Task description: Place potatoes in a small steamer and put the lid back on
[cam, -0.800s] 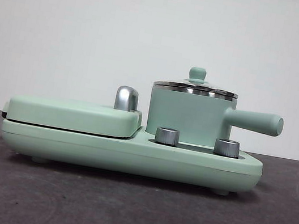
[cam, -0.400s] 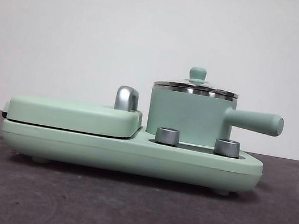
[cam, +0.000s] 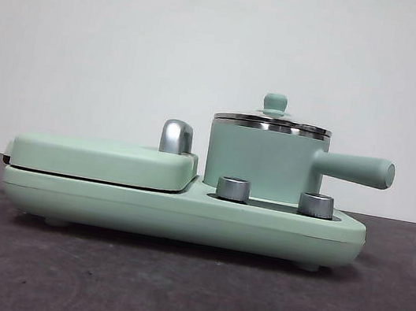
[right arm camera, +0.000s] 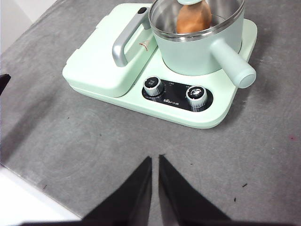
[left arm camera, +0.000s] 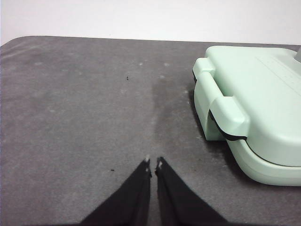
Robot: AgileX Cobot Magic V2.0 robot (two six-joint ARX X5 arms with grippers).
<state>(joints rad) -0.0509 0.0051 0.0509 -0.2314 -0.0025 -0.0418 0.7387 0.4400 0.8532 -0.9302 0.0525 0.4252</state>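
The small steamer (cam: 264,163) stands on the right half of the mint-green cooker base (cam: 182,215), its side handle (cam: 357,169) pointing right. The lid (cam: 272,122) sits flat on its steel rim, knob up. From the right wrist view I look down into the steamer (right arm camera: 197,52) and see the orange-brown potato (right arm camera: 193,19) inside, under the clear lid. My right gripper (right arm camera: 155,159) hovers shut over bare table in front of the cooker, holding nothing. Beside the cooker's left end, my left gripper (left arm camera: 154,162) is shut and empty above the table.
A flat griddle cover (cam: 103,160) with a chrome handle (cam: 177,136) fills the cooker's left half. Two steel dials (cam: 233,189) (cam: 315,205) face front. The grey table's near edge (right arm camera: 28,202) shows by my right gripper.
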